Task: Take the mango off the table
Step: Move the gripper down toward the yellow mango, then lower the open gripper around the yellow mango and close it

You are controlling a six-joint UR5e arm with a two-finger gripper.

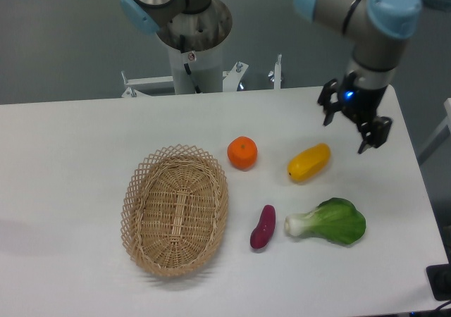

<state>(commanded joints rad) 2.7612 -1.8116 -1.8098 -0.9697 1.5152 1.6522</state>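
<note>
We see arm (352,10) built of grey metallic tube segments with pale blue round caps at joints. Base column (192,56) pale grey-white cylinder, small red-and-white sticker near foot, thin black cable running down its front. White bracket feet with bolts at column foot. Wrist section grey, ending in black gripper (349,128); we note small blue light glowing on its body. Fingers (328,109) black, short, angular. We cannot read any lettering on sticker.
</note>
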